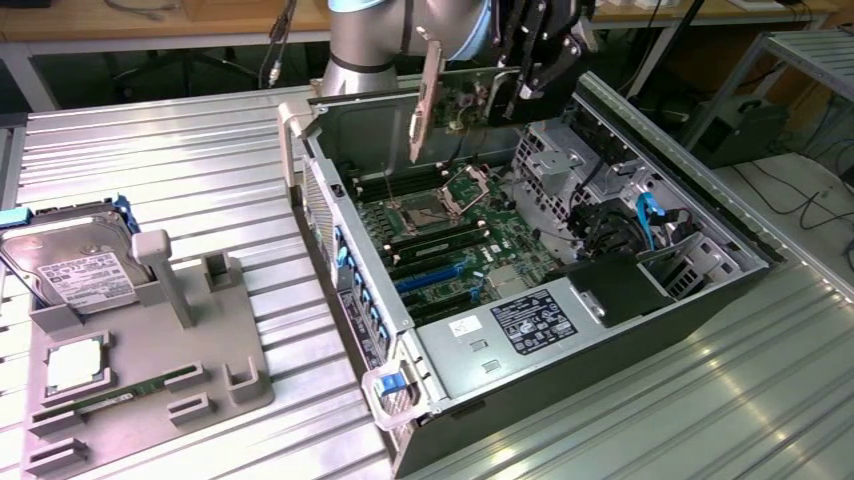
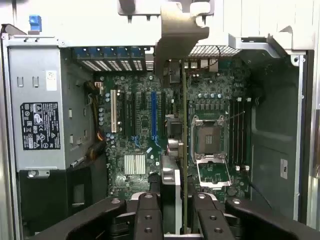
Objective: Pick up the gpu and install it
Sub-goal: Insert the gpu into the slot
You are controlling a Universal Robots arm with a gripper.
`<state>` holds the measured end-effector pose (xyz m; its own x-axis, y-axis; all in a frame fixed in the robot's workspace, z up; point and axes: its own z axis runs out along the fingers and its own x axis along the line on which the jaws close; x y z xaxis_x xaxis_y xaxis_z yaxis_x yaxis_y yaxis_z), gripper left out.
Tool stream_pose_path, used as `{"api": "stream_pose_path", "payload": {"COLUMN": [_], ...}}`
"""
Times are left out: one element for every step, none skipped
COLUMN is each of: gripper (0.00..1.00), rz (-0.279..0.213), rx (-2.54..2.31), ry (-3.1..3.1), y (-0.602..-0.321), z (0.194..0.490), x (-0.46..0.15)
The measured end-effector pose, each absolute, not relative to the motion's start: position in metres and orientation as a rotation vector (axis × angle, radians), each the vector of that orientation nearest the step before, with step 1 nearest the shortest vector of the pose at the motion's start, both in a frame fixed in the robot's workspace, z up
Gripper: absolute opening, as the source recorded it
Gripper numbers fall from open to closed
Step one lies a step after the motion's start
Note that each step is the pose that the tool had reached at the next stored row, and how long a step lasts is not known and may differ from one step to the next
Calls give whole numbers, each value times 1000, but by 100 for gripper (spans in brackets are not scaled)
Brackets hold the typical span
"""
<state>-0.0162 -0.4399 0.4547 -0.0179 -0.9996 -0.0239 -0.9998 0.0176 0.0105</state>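
Gripper (image 1: 531, 95): clamping the gpu (image 1: 461, 98) between narrowed fingers, hanging above the far end of the open computer case (image 1: 747, 265).
Gpu position: hovering on edge, silver bracket (image 1: 424, 100) facing the exterior view's left, clear of the motherboard (image 1: 454, 230).
Done: pick-up, judging by the card being airborne.
Left: seating, the card not yet touching the blue slot (image 2: 153, 112).
Tray (image 1: 200, 370), near left: carrying hard drive (image 1: 74, 265) and memory stick (image 1: 120, 395).

Ribbed metal table (image 1: 200, 180) in your workshop bay.
Look past it: a wooden bench (image 1: 134, 30) runs along the back, a grey metal rack (image 1: 801, 50) stands at the exterior view's right, loose cables (image 1: 781, 185) trail over the pale floor (image 1: 821, 215), and light glints off the table's near grooves.
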Motion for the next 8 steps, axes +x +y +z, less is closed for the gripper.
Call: {"api": "stream_pose_path", "payload": {"gripper": [28,28,28,28,28,28,28,28], "rz": [38,38,33,30,30,30,30,30], "rx": [-2193,-2190,-2188,-2186,-2197,-2199,-2200,-2200], "ry": [2236,2233,2230,2228,2217,2216,2215,2215], "y": [-439,-439,-439,-439,-440,-440,-440,-441], "z": [439,430,424,415,401,397,394,393], "x": [-16,-16,-16,-16,-16,-16,-16,-16]}}
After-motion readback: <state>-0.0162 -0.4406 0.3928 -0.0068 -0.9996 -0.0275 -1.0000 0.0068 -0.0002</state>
